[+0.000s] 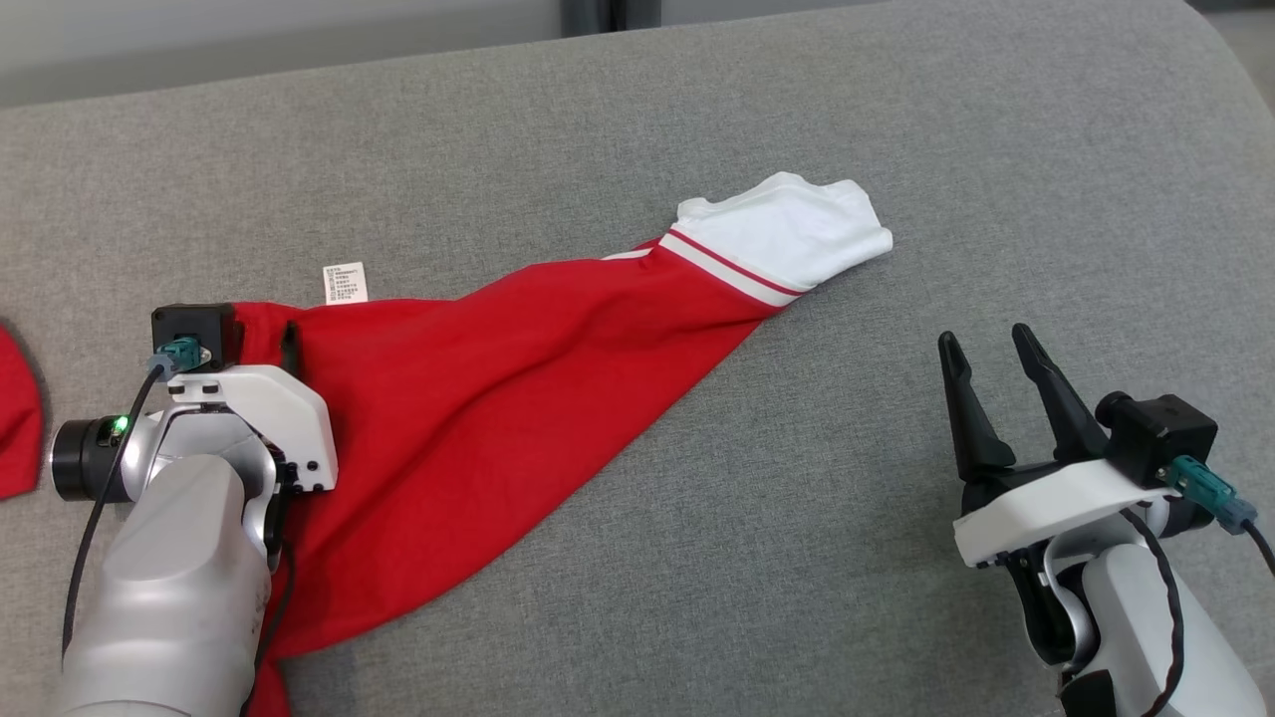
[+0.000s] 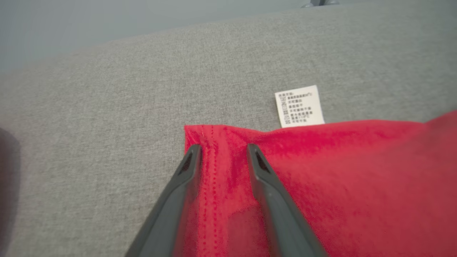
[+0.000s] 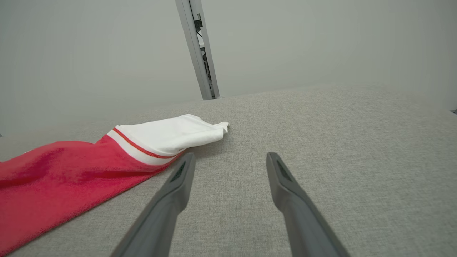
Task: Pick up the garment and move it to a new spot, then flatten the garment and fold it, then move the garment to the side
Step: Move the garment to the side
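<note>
- My left gripper is down on the red garment at the garment's far left corner. Its two fingers stand apart, one on each side of the stitched hem, with a strip of red cloth between them.
- That gripper's gap is narrower than my right one's, and the fingers are not pinched on the cloth.
- The garment lies on the grey upholstered surface. It stretches in a long slant from the near left, under my left wrist, up toward the far middle.
- The garment's far end is a white section, set off from the red by a white band with a thin red stripe. It lies crumpled and loosely folded.
- A white care label sticks out flat from the garment's far edge, just right of my left gripper's fingers.
- My right gripper is at the near right, over bare grey fabric. Its jaws are wide apart and hold nothing.
- The right gripper is clear of the garment, with the white section ahead of it and to its left.
- A bit of red cloth shows at the left edge, apart from the main spread.
</note>
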Robot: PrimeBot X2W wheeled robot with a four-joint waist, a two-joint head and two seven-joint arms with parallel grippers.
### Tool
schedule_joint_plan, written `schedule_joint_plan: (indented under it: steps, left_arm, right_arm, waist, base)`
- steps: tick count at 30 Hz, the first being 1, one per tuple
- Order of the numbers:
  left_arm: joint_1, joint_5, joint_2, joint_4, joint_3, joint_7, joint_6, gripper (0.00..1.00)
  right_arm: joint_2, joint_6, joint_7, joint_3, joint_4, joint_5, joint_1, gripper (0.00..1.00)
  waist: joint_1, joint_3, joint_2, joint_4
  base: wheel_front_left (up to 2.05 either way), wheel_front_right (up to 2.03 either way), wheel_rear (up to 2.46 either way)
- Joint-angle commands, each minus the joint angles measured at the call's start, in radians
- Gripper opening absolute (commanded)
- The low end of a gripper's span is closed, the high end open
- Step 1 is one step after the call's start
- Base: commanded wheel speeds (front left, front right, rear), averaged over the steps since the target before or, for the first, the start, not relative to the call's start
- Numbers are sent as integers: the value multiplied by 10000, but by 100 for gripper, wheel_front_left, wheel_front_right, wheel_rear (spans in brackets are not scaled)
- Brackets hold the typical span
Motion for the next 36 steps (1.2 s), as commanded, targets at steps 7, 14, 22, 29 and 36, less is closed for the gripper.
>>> schedule_joint_plan:
  steps: [7, 14, 22, 29, 36]
  left_arm:
    - [-437, 103, 139, 353, -216, -683, -5, 0]
    - [-764, 301, -62, -777, -472, -1292, 29, 0]
    - [1007, 663, -279, -4868, -403, -1297, 165, 0]
    - [3988, 744, -624, -7635, -197, -1294, 251, 0]
    - [6824, 770, -926, -8443, -455, -1293, 153, 0]
  right_arm:
    - [16, 1, -3, 38, 10, 51, -280, 100]
    - [55, 1, -3, -158, 141, 93, -69, 100]
    - [151, 1, -3, -511, 302, 64, 575, 100]
    - [239, 1, -3, -797, 287, -1, 1092, 100]
    - [290, 1, -3, -774, 376, 68, 1444, 100]
  waist:
    - [0, 57, 0, -84]
    - [0, -359, 0, -98]
    - [0, -1653, 0, 86]
    - [0, -2233, 0, 567]
    - [0, -2544, 0, 976]
  base:
    - [0, 0, 0]
    - [0, 0, 0]
    - [0, 0, 0]
    - [0, 0, 0]
    - [0, 0, 0]
